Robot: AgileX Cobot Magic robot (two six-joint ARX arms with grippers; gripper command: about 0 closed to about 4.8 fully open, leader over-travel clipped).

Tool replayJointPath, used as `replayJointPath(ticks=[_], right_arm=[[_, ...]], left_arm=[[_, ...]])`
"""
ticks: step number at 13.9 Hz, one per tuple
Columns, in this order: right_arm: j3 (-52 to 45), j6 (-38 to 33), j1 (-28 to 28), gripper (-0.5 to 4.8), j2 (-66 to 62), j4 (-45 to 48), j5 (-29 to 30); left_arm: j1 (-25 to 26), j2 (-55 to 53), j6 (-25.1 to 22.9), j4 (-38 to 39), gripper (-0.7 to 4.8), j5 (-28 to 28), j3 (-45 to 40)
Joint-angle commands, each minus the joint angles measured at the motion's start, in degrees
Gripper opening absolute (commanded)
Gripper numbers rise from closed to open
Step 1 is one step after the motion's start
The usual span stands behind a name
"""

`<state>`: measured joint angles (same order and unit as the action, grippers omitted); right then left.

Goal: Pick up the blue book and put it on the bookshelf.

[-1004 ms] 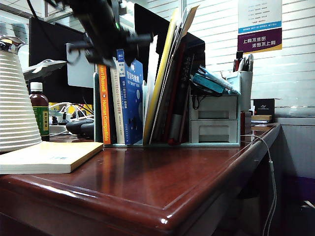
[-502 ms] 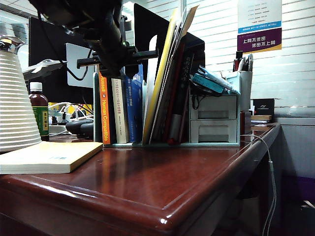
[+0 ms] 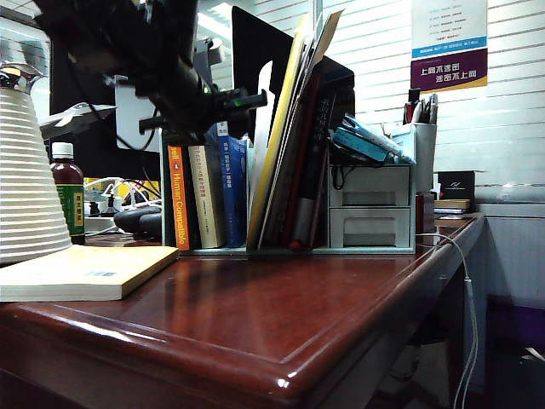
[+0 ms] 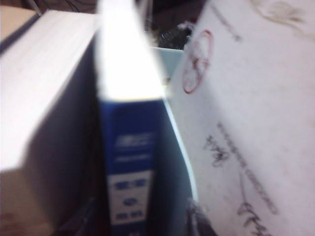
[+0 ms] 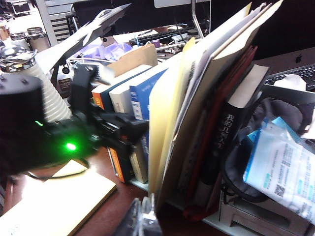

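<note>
The blue book [image 3: 232, 189] stands upright in the bookshelf [image 3: 263, 119], between a pale-spined book [image 3: 205, 196] and a white divider. In the left wrist view its blue spine [image 4: 130, 167] and white page tops run up the middle. My left gripper [image 3: 215, 109] sits at the book's top. Its dark fingers [image 4: 196, 219] stand on either side of the spine with gaps, open. The right wrist view shows the blue book [image 5: 142, 93] and the left arm beside it. My right gripper [image 5: 145, 219] hovers over the table in front of the rack, shut and empty.
An orange-spined book [image 3: 177, 198] stands at the rack's left end. Tall folders [image 3: 289, 128] lean at its right. A pale yellow paperback [image 3: 85, 271] lies at the front left by a white ribbed jug [image 3: 30, 187] and a bottle [image 3: 68, 196]. A grey drawer organizer [image 3: 370, 209] stands right.
The blue book went from tilted, with its cover showing, to upright and lower in the rack. The left gripper came down with it and its jaws have spread. The right arm kept still.
</note>
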<state>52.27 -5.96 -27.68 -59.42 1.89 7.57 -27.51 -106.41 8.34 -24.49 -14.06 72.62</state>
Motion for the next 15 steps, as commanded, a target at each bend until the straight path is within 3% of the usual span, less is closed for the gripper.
replayJointPath(ticks=[1,2,3,5,7,8,10,12,15], right_arm=[[0.15,0.24,-0.04,-0.06,0.17,1.40,-0.20],[0.15,0.42,-0.04,-0.06,0.17,1.38,-0.15],[0.15,0.42,-0.04,-0.05,0.17,0.96,-0.09],[0.13,0.42,-0.04,-0.06,0.57,0.46,2.84],[-2.25,5.14,-0.04,-0.06,3.08,1.60,2.73],[-9.60,6.03,-0.04,-0.06,8.17,9.53,-0.61],[-17.86,6.88,-0.04,-0.06,12.39,17.84,-2.99],[-25.14,6.88,-0.04,-0.05,14.34,20.33,-5.05],[-36.06,6.40,0.00,-0.06,14.49,29.48,-9.73]], left_arm=[[0.31,7.30,-2.58,6.97,0.95,-3.02,0.28],[0.31,10.14,-2.56,10.49,0.23,-3.58,0.26],[0.31,14.12,-2.54,15.19,-0.08,-3.67,0.13],[0.28,23.28,-2.58,21.38,-0.06,-2.08,-2.40],[0.28,38.60,-6.21,25.03,-0.06,-1.05,-12.17],[0.42,52.83,-8.00,24.68,-0.06,4.07,-24.04],[0.42,64.54,-9.16,24.46,-0.06,6.71,-33.57],[0.42,75.30,-11.58,24.96,-0.06,7.96,-42.45],[0.42,88.50,-11.28,27.96,-0.06,8.02,-54.31]])
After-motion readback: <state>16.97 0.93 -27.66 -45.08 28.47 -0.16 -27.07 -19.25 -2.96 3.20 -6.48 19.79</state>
